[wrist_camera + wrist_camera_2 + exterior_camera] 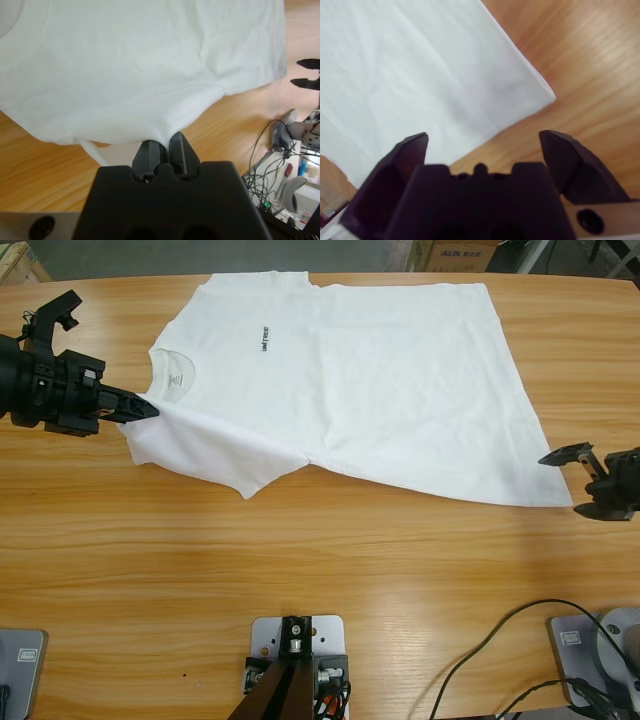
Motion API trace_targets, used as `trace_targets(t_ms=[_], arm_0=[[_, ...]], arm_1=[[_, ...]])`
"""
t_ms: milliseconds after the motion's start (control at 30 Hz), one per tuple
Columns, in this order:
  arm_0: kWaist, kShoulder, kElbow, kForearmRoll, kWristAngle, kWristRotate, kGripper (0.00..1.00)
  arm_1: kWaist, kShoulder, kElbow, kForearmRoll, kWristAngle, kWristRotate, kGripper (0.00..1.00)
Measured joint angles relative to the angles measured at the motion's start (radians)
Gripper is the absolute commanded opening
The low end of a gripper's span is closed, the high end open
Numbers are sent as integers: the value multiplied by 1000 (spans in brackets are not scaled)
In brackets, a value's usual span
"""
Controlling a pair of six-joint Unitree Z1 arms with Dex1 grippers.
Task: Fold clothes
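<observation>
The T-shirt [370, 380] lies spread flat on the table [300, 570], ready for folding. The left claw [140, 408] pinches its shoulder edge to lift it, while the right claw [580, 475] waits wide apart just beside the hem corner.

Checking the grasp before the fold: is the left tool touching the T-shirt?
Touching. The left wrist view shows the left tool closed on the T-shirt edge.

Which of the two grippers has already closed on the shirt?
The left gripper, pinching the T-shirt at its shoulder. The right gripper sits open beside the hem corner.
</observation>
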Motion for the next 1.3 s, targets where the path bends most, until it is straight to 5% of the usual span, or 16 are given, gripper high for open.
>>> trace_targets(t_ms=[1000,1200,1300], arm_0=[[0,0,-23,18,0,0,0],[0,0,-23,21,0,0,0],[0,0,-24,23,0,0,0]], arm_1=[[18,123,26,-101,-33,27,903],[19,133,27,-107,-36,27,97],[19,133,34,-107,-46,27,0]])
